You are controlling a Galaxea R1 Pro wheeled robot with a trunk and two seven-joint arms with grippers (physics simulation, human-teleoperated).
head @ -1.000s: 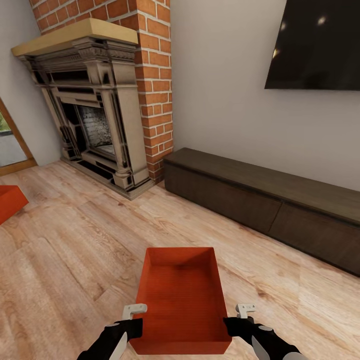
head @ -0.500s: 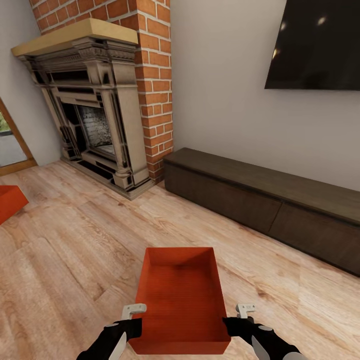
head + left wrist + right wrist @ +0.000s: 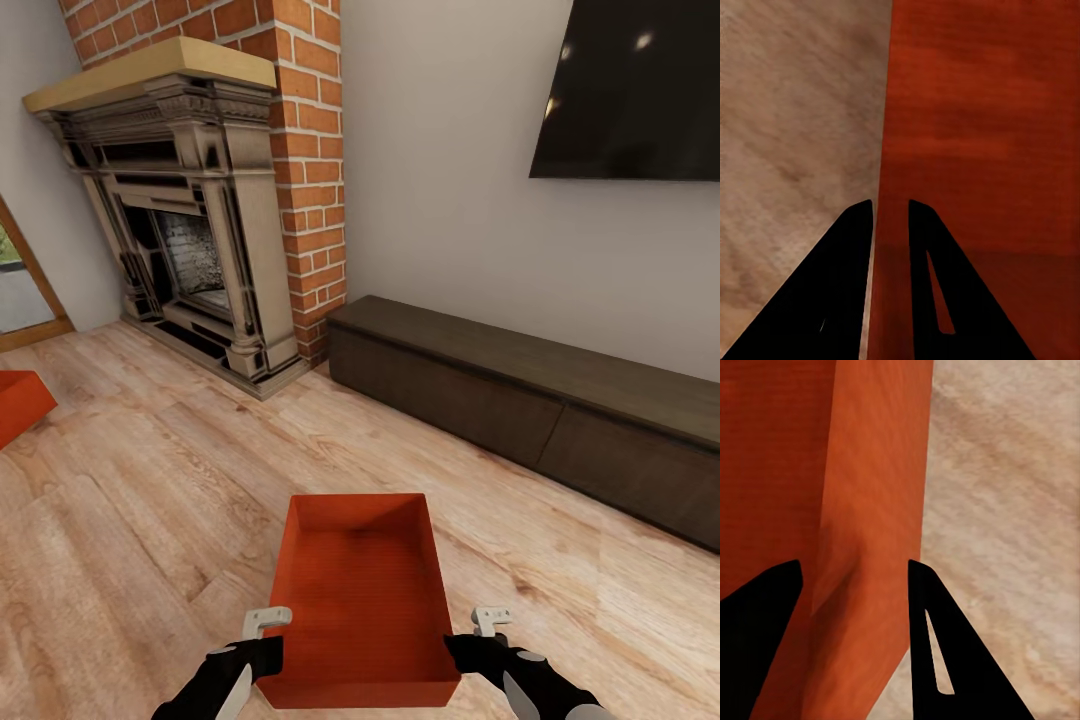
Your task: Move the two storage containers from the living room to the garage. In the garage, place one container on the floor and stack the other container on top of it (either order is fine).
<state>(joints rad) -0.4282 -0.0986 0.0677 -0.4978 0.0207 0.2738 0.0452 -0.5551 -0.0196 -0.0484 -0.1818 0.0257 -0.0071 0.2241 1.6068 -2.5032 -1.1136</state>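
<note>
Light wood-plank floor (image 3: 150, 500). Resting on it: orange-red storage container (image 3: 365, 600) at 6 o'clock; second orange-red container (image 3: 18, 400), cut by frame edge, at 9 o'clock; fireplace (image 3: 190, 230) at 11 o'clock; long dark cabinet (image 3: 520, 400) at 3 o'clock.

**Three cameras, one shared bin**

The head camera looks forward and down from above across the wood-plank floor (image 3: 150, 480) toward the brick fireplace (image 3: 200, 220), the long dark cabinet (image 3: 520, 400) and the wall TV (image 3: 640, 90). Each wrist camera sits very near the orange-red storage container (image 3: 365, 600), looking along its jaws at one side wall (image 3: 975, 135) (image 3: 870, 510) and at floor planks beside it.
</note>
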